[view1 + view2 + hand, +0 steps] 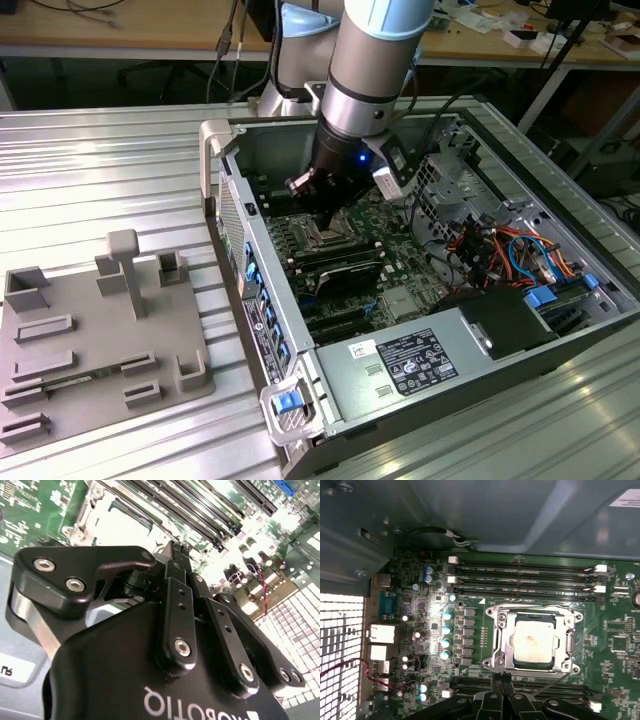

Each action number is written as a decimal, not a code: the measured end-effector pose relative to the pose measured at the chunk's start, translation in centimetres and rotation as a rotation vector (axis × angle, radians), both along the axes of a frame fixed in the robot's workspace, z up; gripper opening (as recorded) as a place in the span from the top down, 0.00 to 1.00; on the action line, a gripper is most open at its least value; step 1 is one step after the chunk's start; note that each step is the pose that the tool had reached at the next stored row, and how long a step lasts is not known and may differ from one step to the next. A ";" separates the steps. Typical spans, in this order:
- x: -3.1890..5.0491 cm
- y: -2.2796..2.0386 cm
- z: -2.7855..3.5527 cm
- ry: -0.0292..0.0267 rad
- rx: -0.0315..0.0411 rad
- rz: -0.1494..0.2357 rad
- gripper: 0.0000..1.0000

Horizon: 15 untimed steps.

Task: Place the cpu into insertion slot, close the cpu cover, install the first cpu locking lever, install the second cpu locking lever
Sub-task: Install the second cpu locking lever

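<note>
Gripper: in the first wrist view the gripper point(502, 680) had its two black fingertips pressed together with no gap, nothing between them; the second wrist view showed the same fingers point(176, 587) from behind, meeting at a point.
Contact: the closed tips sat right at the near edge of the metal cover point(536, 617), at or just above it; whether they actually touched could not be told.
Lever: a thin wire lever point(551, 684) ran slanted just beside the tips, along that near edge of the socket.
Chip: the chip point(534, 642) lay flat in the socket just beyond the tips, its pale metal top showing through the square opening of the cover, which lay down over it.
Memory slots: long dark slots point(520, 572) ran beyond the socket, on its far side from the tips.
Wider scene: the exterior view showed the arm reaching down into the open computer case point(560, 345), the gripper point(328, 222) over the board, and a grey parts tray point(100, 385) on the table well off to the exterior view's left.
</note>
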<state>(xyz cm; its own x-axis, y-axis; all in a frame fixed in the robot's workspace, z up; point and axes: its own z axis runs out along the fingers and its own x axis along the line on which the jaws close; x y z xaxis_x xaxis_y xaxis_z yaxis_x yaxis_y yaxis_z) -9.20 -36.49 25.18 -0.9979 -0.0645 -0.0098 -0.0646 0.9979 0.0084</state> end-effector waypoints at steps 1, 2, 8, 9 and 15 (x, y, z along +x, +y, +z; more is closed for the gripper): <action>0.16 0.01 0.00 -0.0001 0.0004 0.000 0.89; 0.32 0.02 -0.02 -0.0004 0.0011 0.000 0.89; 1.41 0.06 0.00 -0.0001 0.0046 0.000 0.89; 1.56 0.06 0.01 0.0000 0.0050 0.000 0.89; 1.89 -0.74 -0.01 -0.0002 0.0212 0.000 0.89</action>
